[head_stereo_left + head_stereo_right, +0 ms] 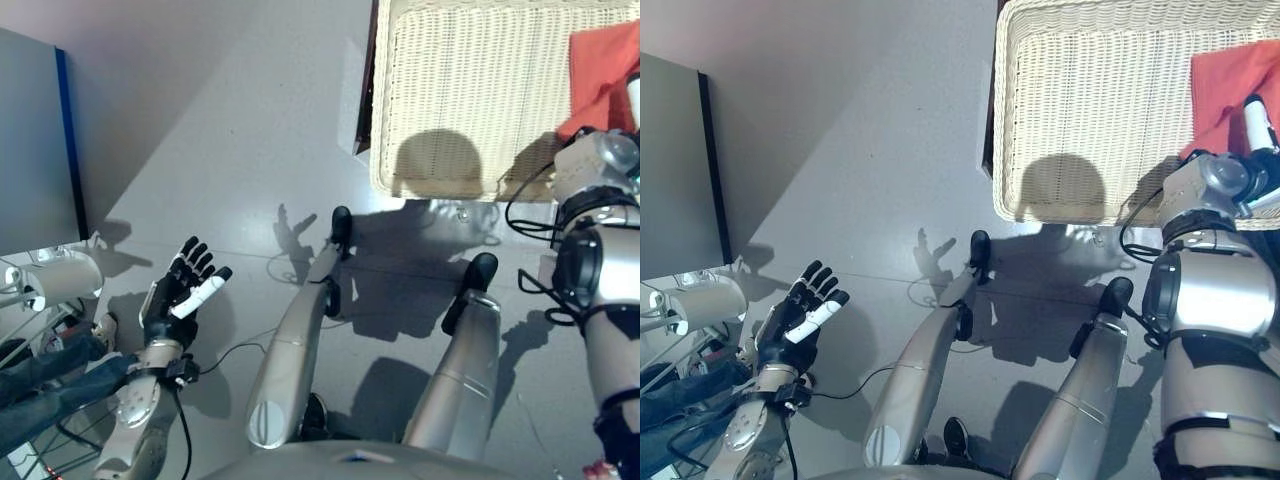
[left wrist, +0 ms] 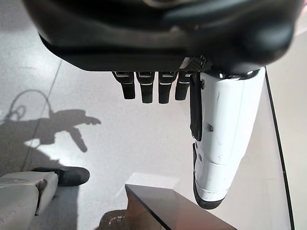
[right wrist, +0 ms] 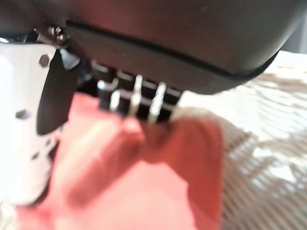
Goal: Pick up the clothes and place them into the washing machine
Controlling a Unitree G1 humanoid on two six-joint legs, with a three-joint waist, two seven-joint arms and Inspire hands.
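Item 1: wicker basket (image 1: 1090,120), cream-white, rectangular, upper right of the frame, standing on a dark brown stand.

Item 2: red cloth (image 1: 1230,90), lying inside the basket at its right side, crumpled, reaching the frame's right edge.

Item 3: right robot hand (image 3: 144,103), upper right of the frame, reached into the basket. In its wrist view the fingers are bent down into the red cloth, with the fabric bunched against them and the white-covered thumb beside it; the tips are buried in the folds, and the grip has not yet closed on the cloth.

Item 4: left robot hand (image 1: 185,290), lower left of the frame, raised above the floor, palm facing inward, fingers straight and spread, white-covered thumb extended; it holds nothing.

Item 5: grey cabinet-like appliance (image 1: 35,150) with a dark blue edge, left edge of the frame, well apart from the basket.

Item 6: blue denim garment (image 1: 45,385), lower left corner, beside the left arm.

Item 7: white cylindrical object (image 1: 65,278), left edge, just below the appliance.
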